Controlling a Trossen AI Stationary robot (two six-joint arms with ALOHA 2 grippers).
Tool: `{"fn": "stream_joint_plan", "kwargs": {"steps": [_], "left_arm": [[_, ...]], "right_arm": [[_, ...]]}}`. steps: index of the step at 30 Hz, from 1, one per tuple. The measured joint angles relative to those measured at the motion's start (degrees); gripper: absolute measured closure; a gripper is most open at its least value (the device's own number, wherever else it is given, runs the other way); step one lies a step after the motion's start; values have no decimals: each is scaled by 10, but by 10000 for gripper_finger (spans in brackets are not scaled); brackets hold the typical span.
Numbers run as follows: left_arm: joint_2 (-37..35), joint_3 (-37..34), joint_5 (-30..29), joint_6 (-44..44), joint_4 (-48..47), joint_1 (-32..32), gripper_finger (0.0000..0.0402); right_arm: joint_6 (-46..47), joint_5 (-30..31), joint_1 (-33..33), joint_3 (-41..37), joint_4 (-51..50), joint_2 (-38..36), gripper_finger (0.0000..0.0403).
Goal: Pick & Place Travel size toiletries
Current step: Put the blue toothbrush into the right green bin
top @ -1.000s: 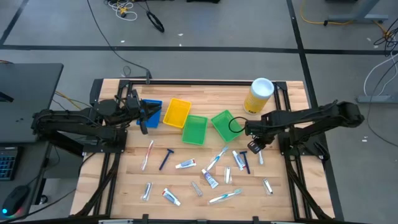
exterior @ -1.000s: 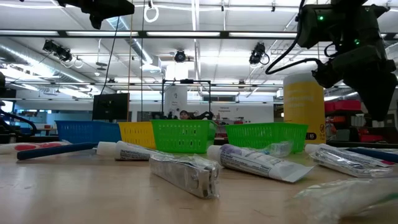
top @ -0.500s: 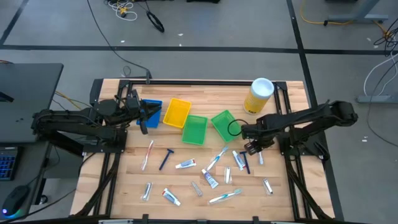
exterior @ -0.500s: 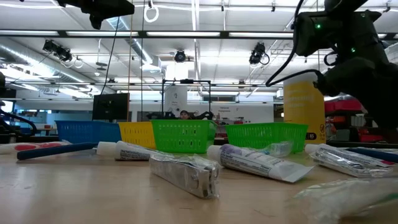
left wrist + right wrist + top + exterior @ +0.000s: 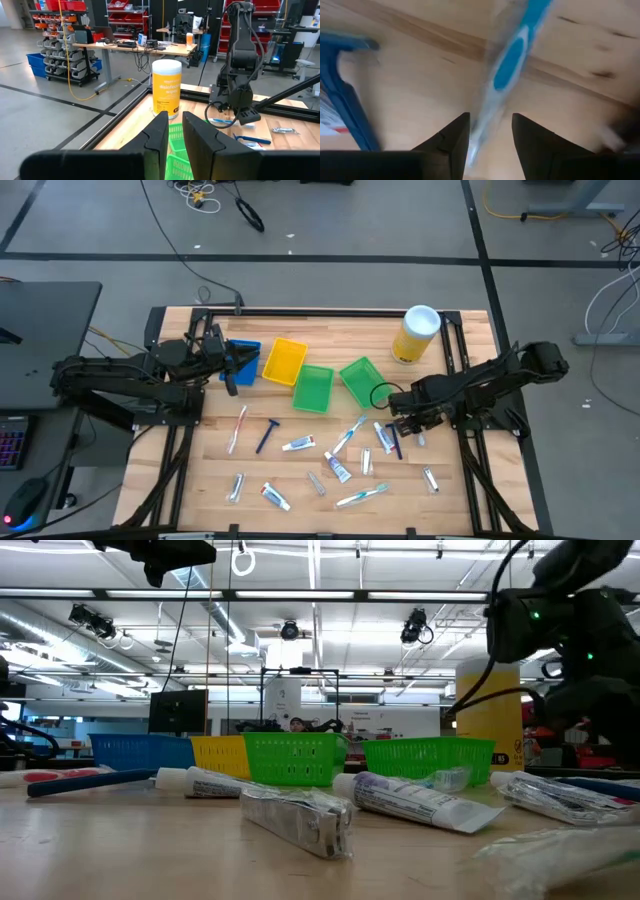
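Several travel size toiletries lie scattered on the wooden table's near half point(image 5: 330, 460): white mini toothpaste tubes, slim toothbrushes, dark blue razors, small silvery nail clippers. My right gripper point(image 5: 407, 420) is low over the right part of the group. It is open, its fingers standing on either side of a blue-and-white toothbrush point(image 5: 507, 65) that lies flat on the wood. A dark blue razor point(image 5: 347, 100) lies just beside it. My left gripper point(image 5: 232, 370) waits slightly open above the blue bin point(image 5: 247, 352).
Blue, yellow point(image 5: 284, 362) and two green bins point(image 5: 313, 388) point(image 5: 360, 380) stand in a row across the table's middle. A tall yellow canister with a white lid point(image 5: 417, 333) stands at the far right corner. A black frame rims the table.
My right gripper has come down toward the table and a little toward the near edge, over the toiletries beside the right green bin. In the low view its arm has sunk lower. The toiletries have stayed where they were.
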Motion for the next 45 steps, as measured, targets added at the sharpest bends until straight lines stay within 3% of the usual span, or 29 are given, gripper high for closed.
{"fn": "stream_joint_plan", "kwargs": {"steps": [9, 19, 37, 45], "left_arm": [[0, 0, 0, -24, 0, 0, 336], [0, 0, 0, -25, 9, 0, 336], [0, 0, 0, -24, 9, 0, 336], [0, 0, 0, -24, 9, 0, 336]], "right_arm": [[9, 15, 4, -21, 34, -2, 249], [-10, 33, 8, -18, 29, -2, 308], [-17, 37, 8, -17, 26, -2, 316], [-9, 40, 7, -17, 23, -2, 351]]}}
